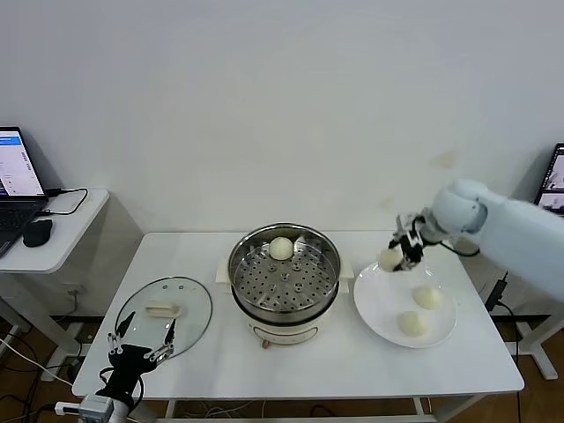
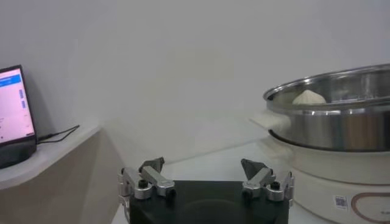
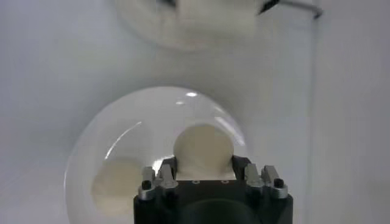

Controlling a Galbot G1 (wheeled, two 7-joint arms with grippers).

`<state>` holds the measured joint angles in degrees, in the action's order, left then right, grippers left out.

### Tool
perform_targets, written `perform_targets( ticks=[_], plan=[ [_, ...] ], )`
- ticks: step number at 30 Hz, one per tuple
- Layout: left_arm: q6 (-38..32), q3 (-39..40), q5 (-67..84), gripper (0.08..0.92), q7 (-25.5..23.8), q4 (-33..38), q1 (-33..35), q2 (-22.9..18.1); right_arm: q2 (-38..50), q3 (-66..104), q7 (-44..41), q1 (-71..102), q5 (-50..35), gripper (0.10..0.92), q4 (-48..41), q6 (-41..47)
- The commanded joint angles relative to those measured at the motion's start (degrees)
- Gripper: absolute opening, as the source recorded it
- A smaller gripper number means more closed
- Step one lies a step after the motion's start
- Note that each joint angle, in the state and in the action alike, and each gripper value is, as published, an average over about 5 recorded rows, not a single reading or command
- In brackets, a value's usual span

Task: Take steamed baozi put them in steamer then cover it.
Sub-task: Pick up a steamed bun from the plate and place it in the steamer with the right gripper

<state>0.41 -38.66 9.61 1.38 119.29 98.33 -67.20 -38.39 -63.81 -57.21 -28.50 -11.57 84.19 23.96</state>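
Note:
The steamer [image 1: 284, 280] stands mid-table with one baozi [image 1: 281, 248] on its perforated tray; it also shows in the left wrist view [image 2: 332, 122]. My right gripper [image 1: 398, 254] is shut on a baozi [image 1: 389, 259] and holds it above the far-left edge of the white plate [image 1: 381, 300]. In the right wrist view the held baozi [image 3: 203, 150] sits between the fingers. Two more baozi [image 1: 428, 298] [image 1: 411, 323] lie on the plate. The glass cover [image 1: 164, 315] lies flat left of the steamer. My left gripper [image 1: 141, 342] is open and empty at the front left table edge.
A side desk [image 1: 62, 231] with a laptop [image 1: 16, 181] and a mouse [image 1: 37, 233] stands to the left. Another screen [image 1: 555, 176] is at the far right edge. The white wall is close behind the table.

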Motion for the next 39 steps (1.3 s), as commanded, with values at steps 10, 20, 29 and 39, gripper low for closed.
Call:
perform_targets(
  ticks=[10,20,29,39],
  plan=[
    [0.1,-0.3,0.4,0.823,0.0,0.2,0.0,-0.8,-18.3,-8.4,10.5,-11.4,-23.8,0.577,2.9,13.9],
    [0.1,-1.1,1.1,0.823,0.0,0.6,-0.1,-0.9,-31.5,-9.2,17.2,-2.4,-26.8,0.577,-4.3,17.6],
    [0.2,-1.0,1.2,0.823,-0.1,0.4,-0.9,-1.3,-37.3,-8.0,19.6,2.4,-25.2,0.577,-11.4,17.6],
    [0.1,-1.1,1.3,0.823,-0.1,0.0,-0.9,-1.5,-40.1,-7.4,19.9,4.7,-22.4,0.577,-17.1,17.6]
  ],
)
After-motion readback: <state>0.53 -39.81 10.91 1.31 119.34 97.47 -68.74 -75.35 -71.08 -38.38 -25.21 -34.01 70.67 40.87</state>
